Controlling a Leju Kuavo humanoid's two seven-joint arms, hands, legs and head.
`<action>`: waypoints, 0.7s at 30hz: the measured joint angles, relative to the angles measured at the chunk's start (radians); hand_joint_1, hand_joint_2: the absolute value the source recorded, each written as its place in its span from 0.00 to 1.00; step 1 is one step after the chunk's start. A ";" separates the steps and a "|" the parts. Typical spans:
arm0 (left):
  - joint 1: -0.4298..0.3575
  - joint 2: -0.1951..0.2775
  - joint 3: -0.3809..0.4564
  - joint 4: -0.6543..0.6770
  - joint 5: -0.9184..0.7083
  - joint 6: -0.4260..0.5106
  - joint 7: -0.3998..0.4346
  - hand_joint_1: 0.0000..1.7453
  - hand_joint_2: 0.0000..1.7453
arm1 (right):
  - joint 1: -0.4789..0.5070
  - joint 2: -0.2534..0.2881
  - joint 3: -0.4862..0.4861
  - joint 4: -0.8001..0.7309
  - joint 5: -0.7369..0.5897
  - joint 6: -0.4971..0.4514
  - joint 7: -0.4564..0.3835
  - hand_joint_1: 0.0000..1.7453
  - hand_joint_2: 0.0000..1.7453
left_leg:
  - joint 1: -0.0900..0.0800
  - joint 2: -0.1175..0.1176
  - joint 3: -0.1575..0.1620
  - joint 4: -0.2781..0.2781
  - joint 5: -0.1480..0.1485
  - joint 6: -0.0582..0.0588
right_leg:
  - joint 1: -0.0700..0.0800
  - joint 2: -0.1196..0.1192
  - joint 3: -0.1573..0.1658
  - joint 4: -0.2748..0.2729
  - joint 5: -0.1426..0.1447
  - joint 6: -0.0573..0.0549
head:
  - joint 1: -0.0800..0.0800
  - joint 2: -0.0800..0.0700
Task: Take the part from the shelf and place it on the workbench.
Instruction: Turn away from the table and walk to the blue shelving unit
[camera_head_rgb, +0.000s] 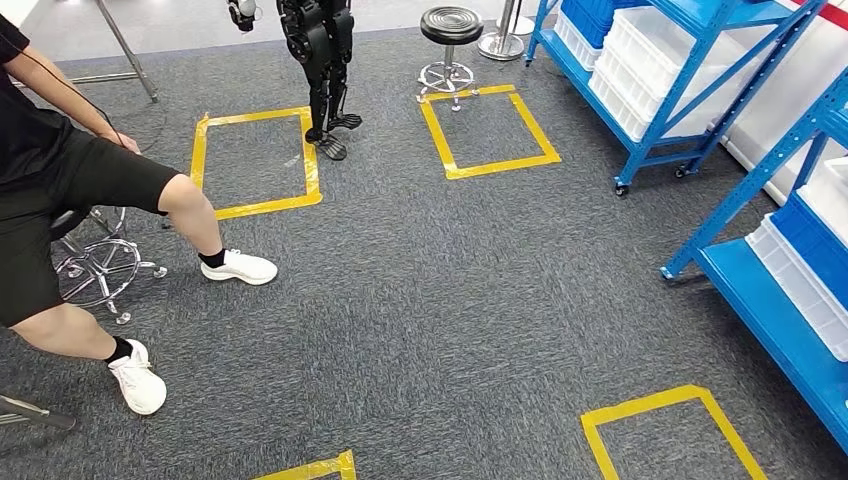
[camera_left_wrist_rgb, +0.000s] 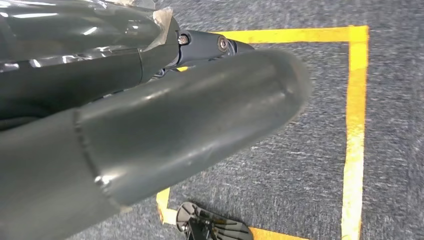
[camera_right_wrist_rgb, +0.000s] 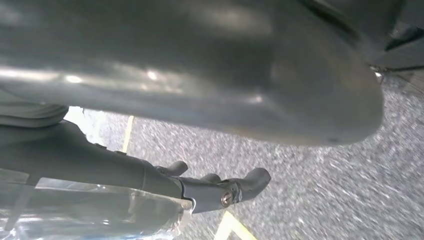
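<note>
Spreading across your whole head view is grey carpet (camera_head_rgb: 430, 290) marked with yellow tape squares (camera_head_rgb: 255, 160). On your right stand two blue shelves: the far one (camera_head_rgb: 660, 60) on castors carries white bins (camera_head_rgb: 640, 70), and the near one (camera_head_rgb: 790, 260) carries blue and white bins (camera_head_rgb: 810, 250). You cannot tell from these views which bin holds the part. On your left a person (camera_head_rgb: 70, 200) sits on a wheeled stool (camera_head_rgb: 100, 265), one leg stretched out into the open floor. At the far side another dark robot (camera_head_rgb: 320, 60) stands by a tape square, with a black round stool (camera_head_rgb: 450, 45) to its right.

Your left hand (camera_left_wrist_rgb: 150, 125) hangs over the carpet above a yellow tape square (camera_left_wrist_rgb: 352, 125); the thick thumb lies straight, a dark finger (camera_left_wrist_rgb: 210, 47) extends beside it, and it holds nothing. Your right hand (camera_right_wrist_rgb: 210, 75) also hangs above the carpet, its dark fingers (camera_right_wrist_rgb: 240, 187) slightly bent and apart, holding nothing.
</note>
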 joint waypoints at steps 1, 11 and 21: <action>0.000 -0.002 0.001 0.000 0.000 0.002 -0.001 0.00 0.00 | 0.000 -0.001 0.001 0.000 0.000 0.000 0.000 0.00 0.00 | 0.001 0.012 0.002 -0.007 0.004 0.008 | 0.000 -0.027 -0.015 0.033 -0.018 0.000 | 0.001 0.000; 0.007 -0.025 -0.005 0.000 -0.058 0.030 0.002 0.00 0.00 | -0.004 -0.030 0.000 0.000 -0.038 0.032 -0.021 0.00 0.00 | -0.013 0.132 0.014 -0.009 -0.009 -0.008 | -0.006 -0.176 0.016 -0.012 -0.011 0.031 | 0.004 0.000; -0.022 -0.050 -0.126 0.001 -0.214 -0.074 0.015 0.00 0.00 | -0.004 -0.069 -0.108 0.000 -0.179 -0.009 0.020 0.00 0.00 | 0.000 0.029 -0.109 0.282 -0.159 -0.038 | -0.012 -0.062 0.039 -0.033 0.013 -0.033 | -0.001 0.000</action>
